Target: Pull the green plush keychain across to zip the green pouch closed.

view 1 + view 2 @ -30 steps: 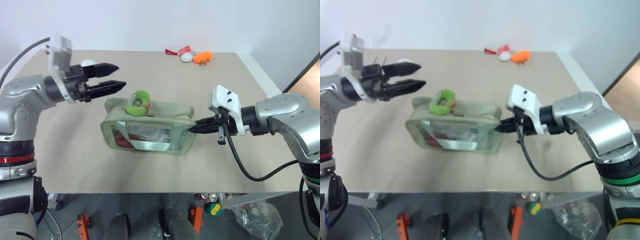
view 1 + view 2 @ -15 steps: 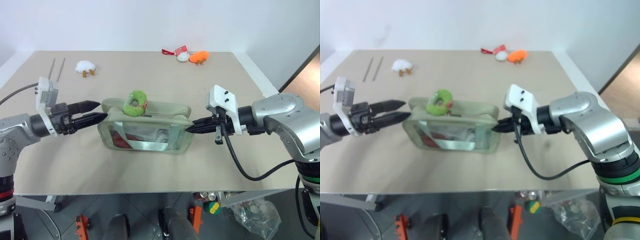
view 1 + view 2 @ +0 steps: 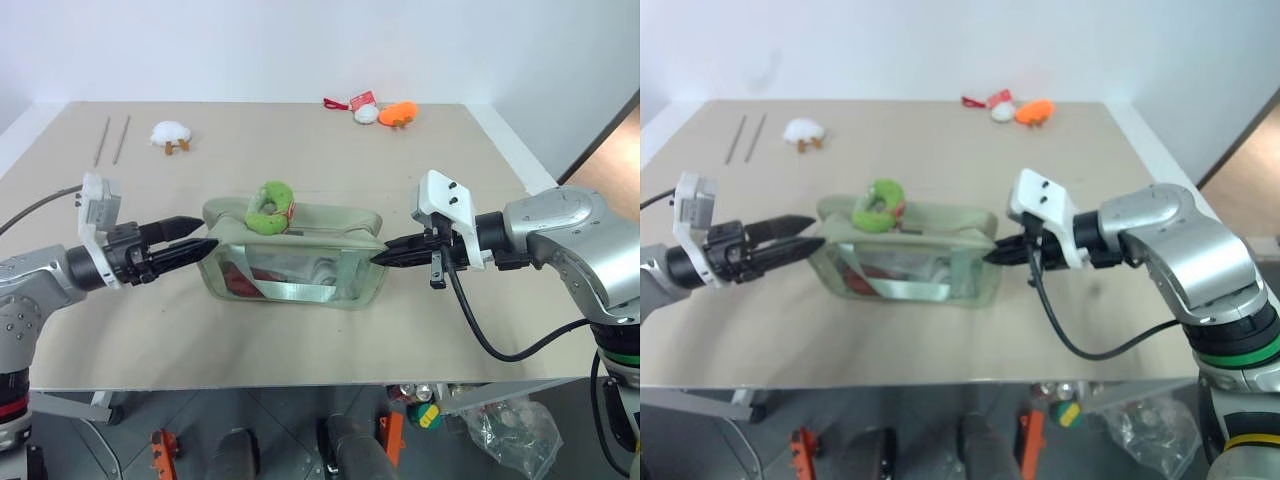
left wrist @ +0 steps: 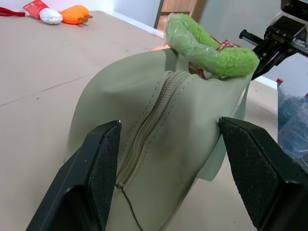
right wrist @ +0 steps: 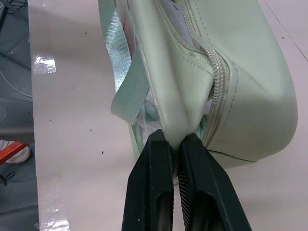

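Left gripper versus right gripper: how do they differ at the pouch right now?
The left gripper is open, fingers straddling the green pouch end without closing; the right gripper is shut, pinching fabric at the opposite end. The left sits nearer the green plush keychain; the right is farther from it. Both point inward along the pouch.

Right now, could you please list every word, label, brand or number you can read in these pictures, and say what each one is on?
No text can be read.
The red tag beside the white and orange plush toys at the table's far edge: too small to tell whether it carries any print.
The red bit at the green plush keychain on the green pouch: nothing legible.
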